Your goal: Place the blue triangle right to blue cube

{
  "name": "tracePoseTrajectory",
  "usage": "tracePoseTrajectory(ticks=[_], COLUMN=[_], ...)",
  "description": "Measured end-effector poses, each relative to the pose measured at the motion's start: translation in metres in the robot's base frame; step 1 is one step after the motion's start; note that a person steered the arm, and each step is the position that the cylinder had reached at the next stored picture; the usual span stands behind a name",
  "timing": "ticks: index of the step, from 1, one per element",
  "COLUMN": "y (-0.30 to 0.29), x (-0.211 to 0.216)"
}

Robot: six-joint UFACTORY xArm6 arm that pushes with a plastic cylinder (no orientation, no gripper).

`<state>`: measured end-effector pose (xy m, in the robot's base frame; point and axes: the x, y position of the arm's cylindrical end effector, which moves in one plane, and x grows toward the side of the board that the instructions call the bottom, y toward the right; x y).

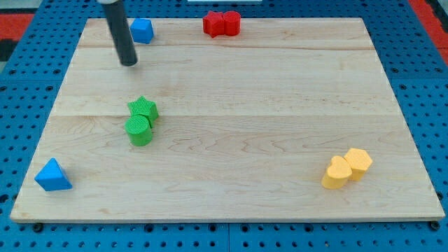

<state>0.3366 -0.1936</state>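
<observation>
The blue triangle (pixel 53 175) lies near the bottom left corner of the wooden board (pixel 231 119). The blue cube (pixel 142 31) sits near the board's top left edge. My tip (pixel 129 63) is at the lower end of the dark rod, just below and slightly left of the blue cube, a small gap apart. The tip is far above the blue triangle.
A green star (pixel 144 108) and a green cylinder (pixel 138 131) touch each other left of centre. Two red blocks (pixel 221 24) sit at the top edge. Two yellow blocks (pixel 347 169) sit at the bottom right.
</observation>
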Motion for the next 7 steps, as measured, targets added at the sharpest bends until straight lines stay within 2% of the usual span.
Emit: tracePoseTrajectory(ticks=[1,2,6,7], y=[-0.037,-0.046,0.039,0.032], x=[0.038,0.079,0.213,0.269])
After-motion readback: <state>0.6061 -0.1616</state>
